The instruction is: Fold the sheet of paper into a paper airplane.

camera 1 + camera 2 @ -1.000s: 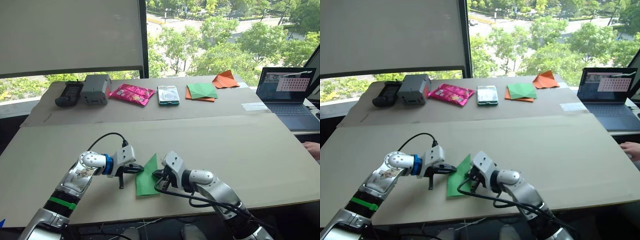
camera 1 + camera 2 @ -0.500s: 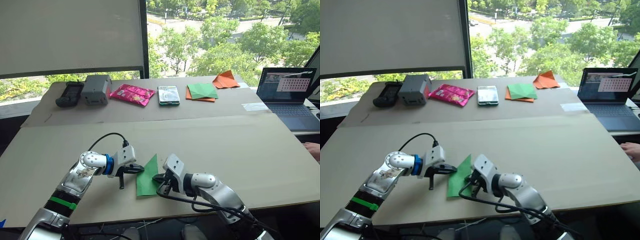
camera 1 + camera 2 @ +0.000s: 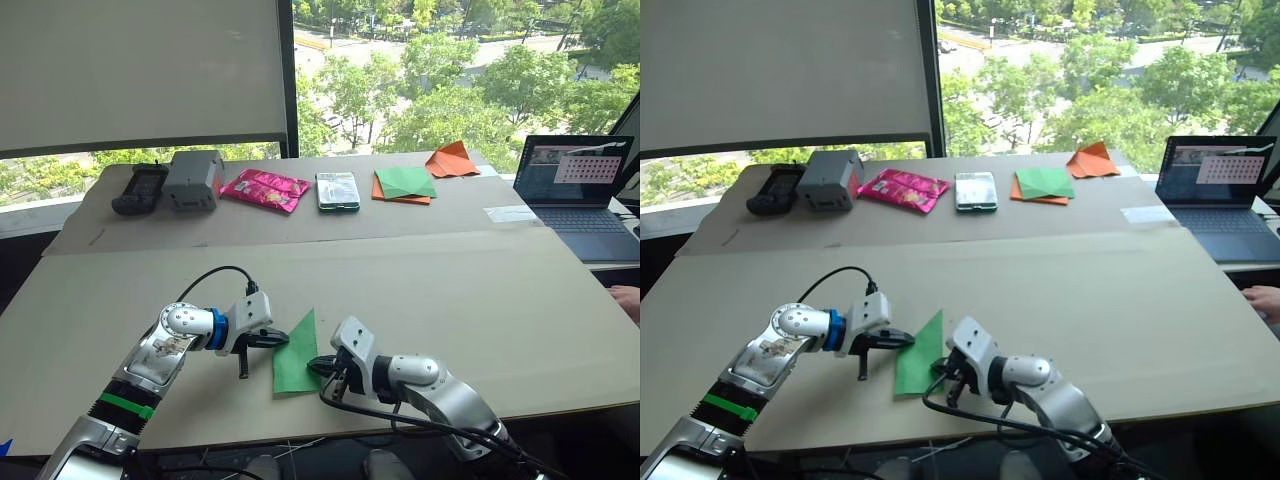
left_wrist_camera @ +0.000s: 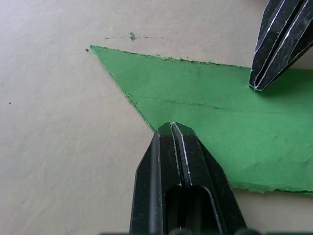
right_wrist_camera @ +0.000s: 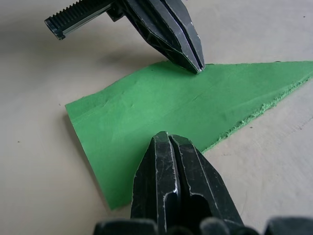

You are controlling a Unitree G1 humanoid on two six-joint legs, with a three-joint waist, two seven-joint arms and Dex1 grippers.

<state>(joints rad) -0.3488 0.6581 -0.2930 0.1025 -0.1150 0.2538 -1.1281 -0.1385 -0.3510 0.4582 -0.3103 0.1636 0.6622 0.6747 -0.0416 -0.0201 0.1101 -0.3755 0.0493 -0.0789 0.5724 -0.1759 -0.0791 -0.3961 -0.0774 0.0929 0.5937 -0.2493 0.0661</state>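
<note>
Both grippers were clenched, empty: left gripper tip pressed on paper edge, right gripper tip on opposite edge.

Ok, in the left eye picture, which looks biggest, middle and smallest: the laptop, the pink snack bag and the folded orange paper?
1. Laptop, biggest by far.
2. Pink snack bag.
3. Folded orange paper, smallest, about half the size of the bag.

All three lie far back, at much the same distance, so the order should hold.

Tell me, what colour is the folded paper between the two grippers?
Bright green. The paper shows best in the right wrist view.
</note>
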